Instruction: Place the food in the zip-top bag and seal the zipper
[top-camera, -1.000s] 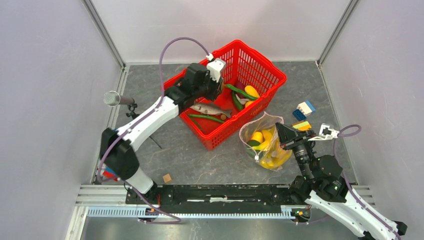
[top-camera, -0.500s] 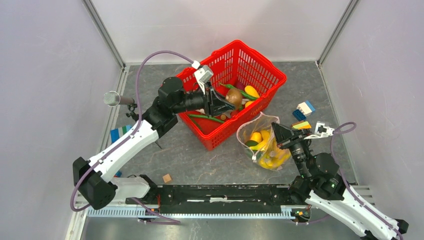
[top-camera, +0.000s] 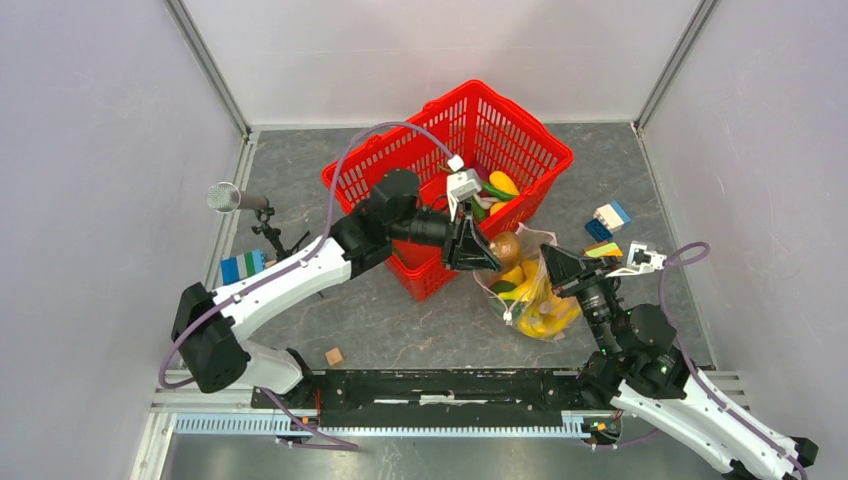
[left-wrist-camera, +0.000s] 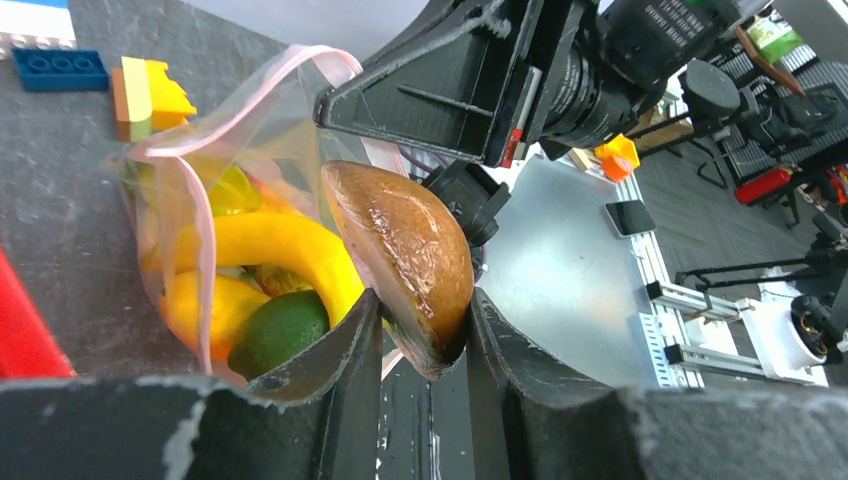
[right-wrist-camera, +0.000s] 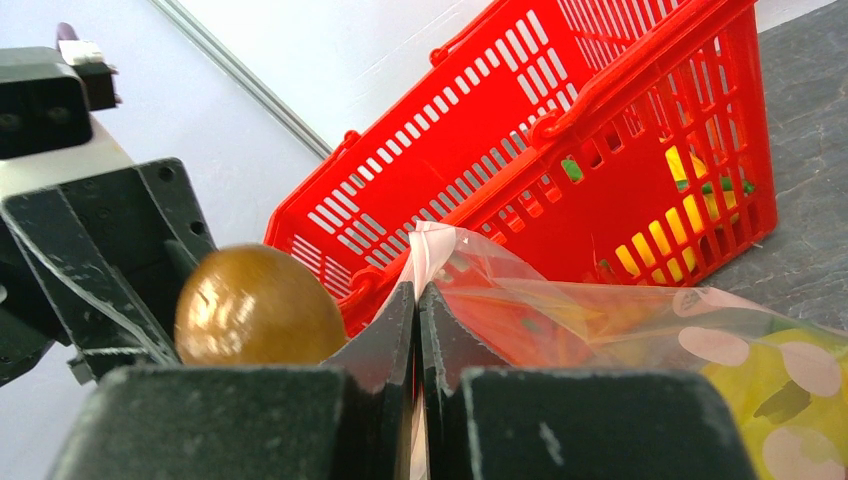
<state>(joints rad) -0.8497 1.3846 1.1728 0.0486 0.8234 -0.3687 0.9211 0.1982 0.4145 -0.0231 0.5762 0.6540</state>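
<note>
The left gripper (left-wrist-camera: 420, 325) clamps a glossy brown rounded toy food (left-wrist-camera: 405, 245) at the mouth of the clear dotted plastic bag (left-wrist-camera: 215, 150); the right gripper (right-wrist-camera: 416, 305) pinches the bag's rim; released off-centre, the piece could glance off the floppy edge

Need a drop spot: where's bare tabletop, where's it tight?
Bare: between wooden cube, red basket and zip-top bag; also far right, beyond the building bricks. Tight: bag mouth, where left gripper holding brown food and right gripper pinching the bag meet.
</note>
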